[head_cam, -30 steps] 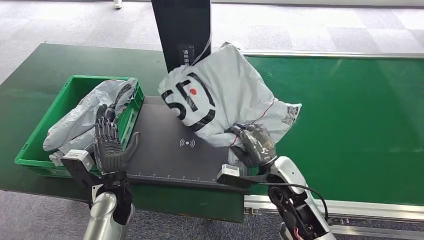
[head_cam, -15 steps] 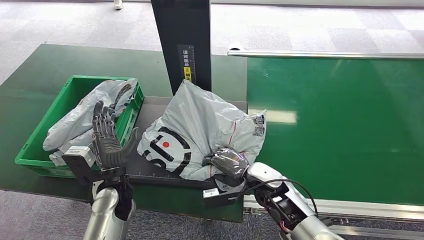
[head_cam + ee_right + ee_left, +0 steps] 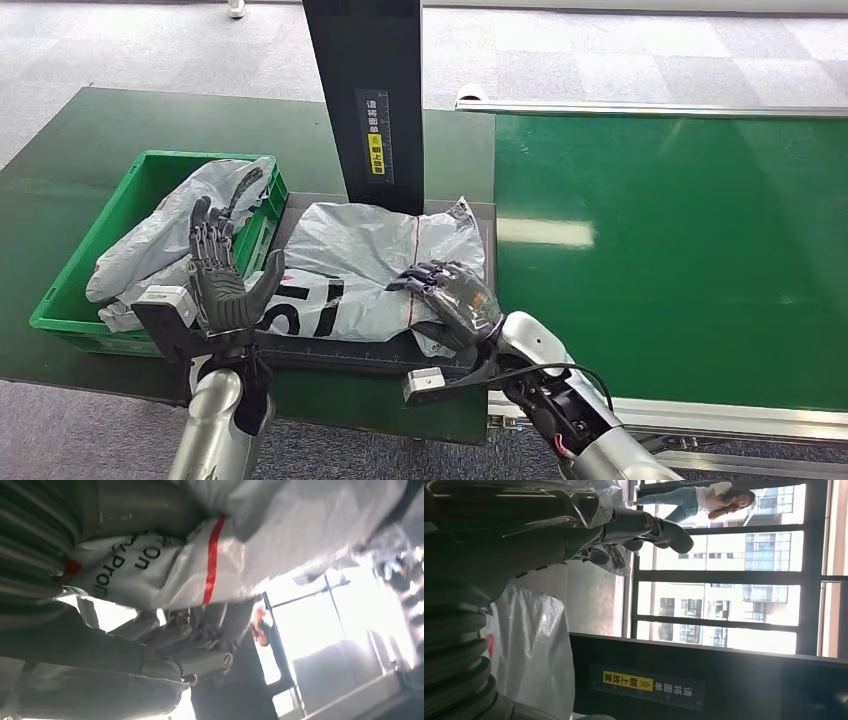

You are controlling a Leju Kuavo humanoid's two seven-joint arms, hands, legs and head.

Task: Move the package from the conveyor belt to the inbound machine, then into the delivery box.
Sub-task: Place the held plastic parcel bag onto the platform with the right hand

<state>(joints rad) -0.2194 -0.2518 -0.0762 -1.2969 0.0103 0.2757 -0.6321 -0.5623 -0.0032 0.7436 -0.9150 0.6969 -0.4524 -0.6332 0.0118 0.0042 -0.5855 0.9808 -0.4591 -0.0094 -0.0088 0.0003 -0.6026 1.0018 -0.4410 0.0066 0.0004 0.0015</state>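
Note:
The grey package [image 3: 370, 260] with black lettering and a red stripe lies flat on the black platform [image 3: 300, 208] of the inbound machine, against its dark post [image 3: 365, 90]. My right hand [image 3: 450, 298] lies on the package's right end. In the right wrist view the package [image 3: 280, 540] runs between the thumb and the fingers [image 3: 175, 632], so the hand holds it. My left hand [image 3: 222, 285] is raised and open, palm toward the package's left edge, holding nothing. The package [image 3: 534, 645] is beside that hand in the left wrist view.
A green delivery box [image 3: 60, 290] with other grey packages [image 3: 170, 235] stands left of the platform, just behind my left hand. The green conveyor belt [image 3: 680, 250] stretches to the right. A person [image 3: 694, 500] is in the background of the left wrist view.
My right hand brought the package down from the air onto the platform, where it now lies spread flat. The left hand stayed raised and open, shifting only slightly.

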